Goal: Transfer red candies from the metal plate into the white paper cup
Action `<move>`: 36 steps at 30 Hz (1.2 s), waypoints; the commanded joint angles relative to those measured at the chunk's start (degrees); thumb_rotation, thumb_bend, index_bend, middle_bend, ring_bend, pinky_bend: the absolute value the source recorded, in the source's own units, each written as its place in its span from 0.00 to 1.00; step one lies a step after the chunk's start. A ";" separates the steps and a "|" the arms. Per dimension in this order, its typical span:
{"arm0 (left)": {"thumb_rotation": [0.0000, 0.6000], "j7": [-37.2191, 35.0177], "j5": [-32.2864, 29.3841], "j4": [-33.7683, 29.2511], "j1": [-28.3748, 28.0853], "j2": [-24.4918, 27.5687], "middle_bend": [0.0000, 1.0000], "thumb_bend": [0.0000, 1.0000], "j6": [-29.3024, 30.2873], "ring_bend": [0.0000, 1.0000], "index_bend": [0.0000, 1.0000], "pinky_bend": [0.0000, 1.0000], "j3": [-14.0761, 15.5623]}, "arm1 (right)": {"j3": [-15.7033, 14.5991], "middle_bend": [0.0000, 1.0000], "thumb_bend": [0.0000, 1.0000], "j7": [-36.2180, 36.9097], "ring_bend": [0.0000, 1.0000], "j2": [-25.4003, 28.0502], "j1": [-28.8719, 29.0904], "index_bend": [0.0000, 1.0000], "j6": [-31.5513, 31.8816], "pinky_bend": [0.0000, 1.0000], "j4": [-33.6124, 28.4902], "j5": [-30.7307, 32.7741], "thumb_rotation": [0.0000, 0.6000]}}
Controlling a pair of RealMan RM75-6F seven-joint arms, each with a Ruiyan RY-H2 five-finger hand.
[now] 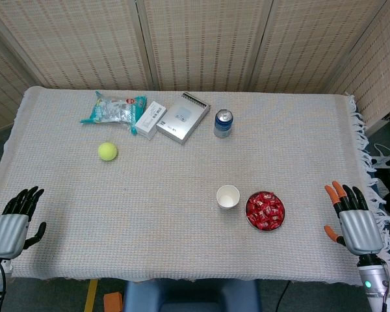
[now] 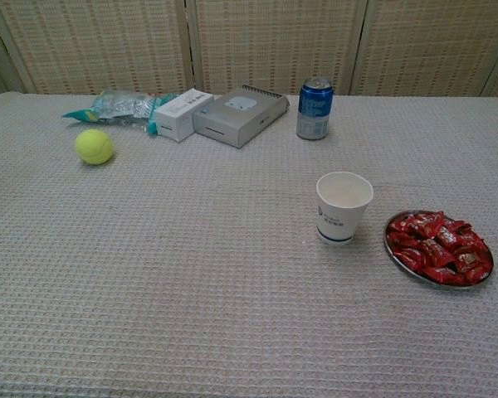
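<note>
Candies (image 1: 265,210) in red wrappers lie heaped on the metal plate (image 2: 394,254), which sits on the bench (image 1: 149,214) just beside the white paper cup (image 2: 343,206), toward your right side. The cup stands upright with its mouth open, and nothing shows inside it yet.

Treat each candy as light and small, with a crinkly, probably slick wrapper that can squirt out of a loose pinch. Take one from the top of the heap by its body or by a twisted wrapper end, rather than digging into the pile, or you may drag neighbours over the shallow rim. The plate looks thin and light, so a sideways push could make it skid on the cloth. The cup is lighter still and tips easily; release from above its mouth and keep clear of its wall.

Your right hand (image 1: 352,218) rests at the bench's near right edge, fingers (image 1: 338,194) spread and holding nothing, near the plate but apart from it. Your left hand (image 1: 14,221) sits at the near left edge, fingers likewise spread and empty, well apart from everything.
</note>
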 commanded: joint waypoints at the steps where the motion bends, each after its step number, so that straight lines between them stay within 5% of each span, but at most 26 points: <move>1: 1.00 0.23 -0.52 -0.42 -0.20 0.26 0.00 0.42 -0.34 0.00 0.00 0.13 -0.02 | -0.32 0.00 0.15 0.03 0.00 -0.44 0.58 0.00 -0.85 0.00 0.63 -0.70 1.00; 9: 1.00 -1.43 -1.75 -0.55 -1.02 1.12 0.00 0.42 -2.40 0.00 0.00 0.14 -0.31 | -1.28 0.00 0.15 -3.97 0.00 -4.03 6.11 0.00 -9.50 0.01 3.14 -2.78 1.00; 11: 1.00 -2.05 -1.93 -0.29 -1.35 1.33 0.00 0.42 -2.80 0.00 0.00 0.14 -0.55 | -0.51 0.00 0.15 -7.21 0.01 -4.97 8.25 0.00 -11.75 0.13 3.05 -2.80 1.00; 14: 1.00 -2.62 -2.19 -0.10 -1.65 1.45 0.00 0.42 -3.38 0.00 0.00 0.14 -0.61 | 0.13 0.00 0.15 -11.20 0.31 -5.65 11.25 0.00 -16.03 0.59 1.62 -1.90 1.00; 18: 1.00 -2.95 -2.10 0.07 -1.66 1.58 0.00 0.42 -3.52 0.00 0.00 0.14 -0.38 | 1.07 0.00 0.15 -15.84 0.51 -5.86 14.79 0.00 -22.28 0.81 -0.69 1.85 1.00; 21: 1.00 -2.96 -2.12 0.06 -1.65 1.60 0.00 0.42 -3.54 0.00 0.00 0.14 -0.35 | 1.25 0.00 0.15 -16.73 0.54 -5.94 15.16 0.00 -22.92 0.84 -1.01 2.67 1.00; 26: 1.00 -2.71 -2.64 -0.16 -1.44 1.73 0.00 0.42 -3.71 0.00 0.00 0.15 -0.12 | 2.14 0.01 0.15 -28.00 0.59 -9.04 19.15 0.00 -29.00 0.87 -1.20 12.10 1.00; 36: 1.00 -2.33 -2.97 -0.31 -1.53 1.68 0.00 0.42 -4.01 0.00 0.00 0.15 0.04 | 0.61 0.06 0.15 -38.62 0.61 -10.43 21.72 0.00 -27.43 0.89 -3.18 22.72 1.00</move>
